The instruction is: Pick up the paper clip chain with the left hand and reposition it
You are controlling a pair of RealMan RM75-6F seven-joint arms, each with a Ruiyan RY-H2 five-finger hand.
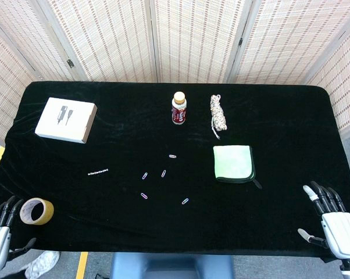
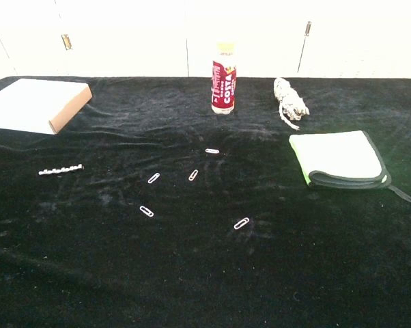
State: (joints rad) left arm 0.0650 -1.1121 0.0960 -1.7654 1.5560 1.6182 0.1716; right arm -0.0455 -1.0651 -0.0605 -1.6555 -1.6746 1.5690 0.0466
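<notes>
Black velvety cloth (image 1: 279,221) under thin beaded paper clip chain (image 1: 97,171).

Head view looks steeply down; chest view low, forward; both share the table (image 1: 279,110).

So the table (image 1: 291,116) has a black velvety cloth over it. On it: a white box (image 1: 65,120) back left, a small Costa bottle (image 1: 179,108) upright at back center, and a bundled rope (image 1: 218,114) just right of that. A folded green cloth (image 1: 234,163) lies right of center. Five loose paper clips (image 1: 163,173) are scattered mid-table, the paper clip chain (image 1: 97,171) lies left of them, and what looks like a tape roll (image 1: 36,211) sits at the front left edge.
</notes>
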